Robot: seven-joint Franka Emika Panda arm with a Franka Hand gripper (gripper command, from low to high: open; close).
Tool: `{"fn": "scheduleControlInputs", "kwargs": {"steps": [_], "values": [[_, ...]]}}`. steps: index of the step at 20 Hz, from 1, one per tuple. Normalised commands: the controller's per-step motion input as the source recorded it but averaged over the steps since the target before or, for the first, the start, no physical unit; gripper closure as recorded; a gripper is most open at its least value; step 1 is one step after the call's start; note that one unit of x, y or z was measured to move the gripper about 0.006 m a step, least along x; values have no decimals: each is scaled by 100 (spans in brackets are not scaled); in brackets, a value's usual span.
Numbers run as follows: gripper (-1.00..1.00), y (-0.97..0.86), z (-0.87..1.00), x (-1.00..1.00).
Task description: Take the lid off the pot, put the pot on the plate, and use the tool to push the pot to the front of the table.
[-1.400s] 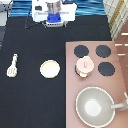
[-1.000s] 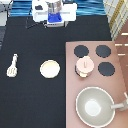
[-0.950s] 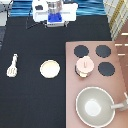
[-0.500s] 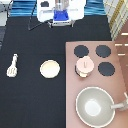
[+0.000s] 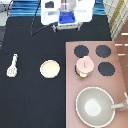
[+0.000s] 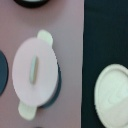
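The pinkish-tan pot sits on the stove at the exterior view's right, over one burner, with its lid on top. The wrist view shows the same lid with its knob, the pot's side tabs sticking out, and the plate beside it. The cream plate lies on the black table left of the stove. The cream spatula tool lies at the far left. The gripper hangs high at the exterior view's top, well away from the pot.
A pinkish-brown stove top with black burners fills the right side. A large grey sink bowl with a tap stands at its bottom right.
The gripper has shifted slightly toward the exterior view's right and down from the robot base. Pot, lid, plate and tool have not moved.
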Motion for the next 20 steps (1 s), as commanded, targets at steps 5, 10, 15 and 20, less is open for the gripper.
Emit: {"fn": "scheduleControlInputs", "kwargs": {"steps": [5,10,15,20], "values": [[-100,69,0,85],[-100,78,-23,61],[-100,54,-35,46],[-100,32,-43,43]]}}
